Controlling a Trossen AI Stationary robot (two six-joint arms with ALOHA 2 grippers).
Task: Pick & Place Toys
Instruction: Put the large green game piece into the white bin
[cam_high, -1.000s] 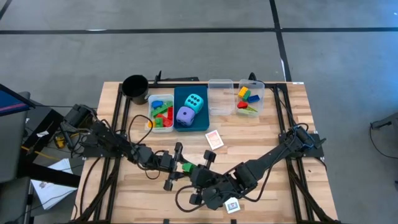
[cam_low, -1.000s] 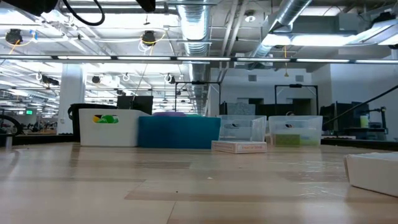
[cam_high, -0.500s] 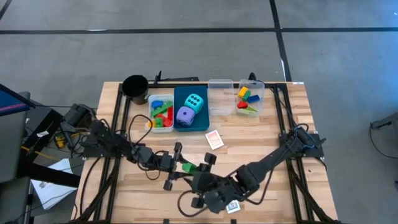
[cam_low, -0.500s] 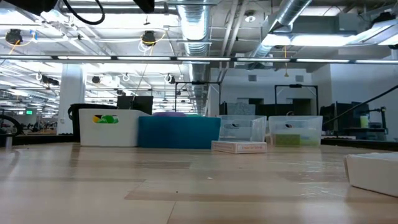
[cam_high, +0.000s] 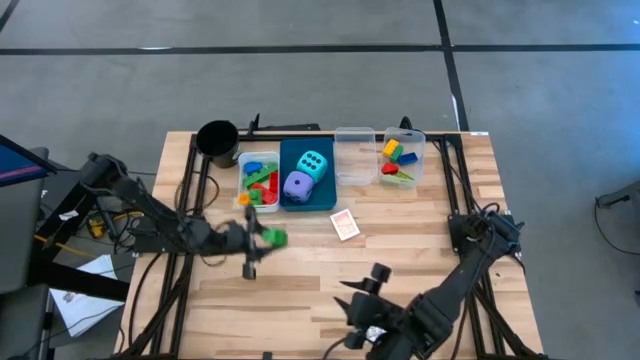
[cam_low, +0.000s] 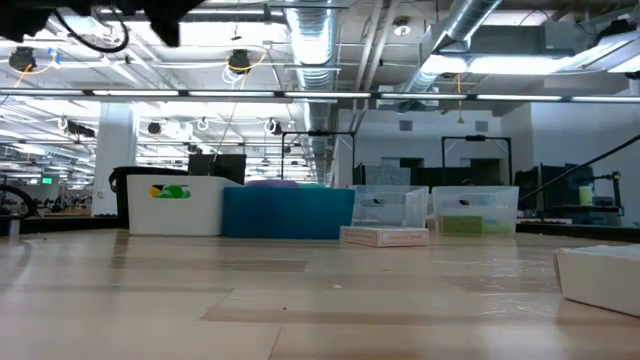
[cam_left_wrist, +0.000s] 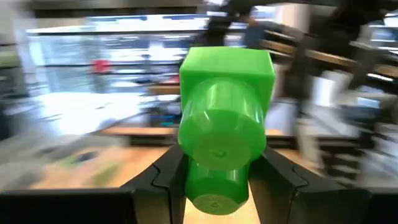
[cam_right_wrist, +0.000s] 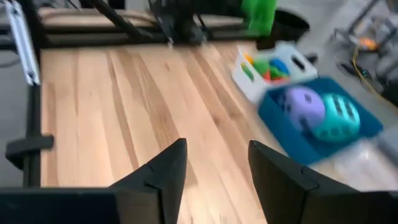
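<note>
Left claw (cam_left_wrist: 214, 177) clenched on small green plastic building brick (cam_left_wrist: 225, 134): light, rigid, slick; gripped across flat sides. Right claw (cam_right_wrist: 212, 163) released, empty.

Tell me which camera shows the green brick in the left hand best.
The left wrist view: the green brick fills the frame, pinched between that hand's fingers. The high view shows it as a small green spot at the left hand. The right wrist view catches it blurred, far off. The low view misses it.
</note>
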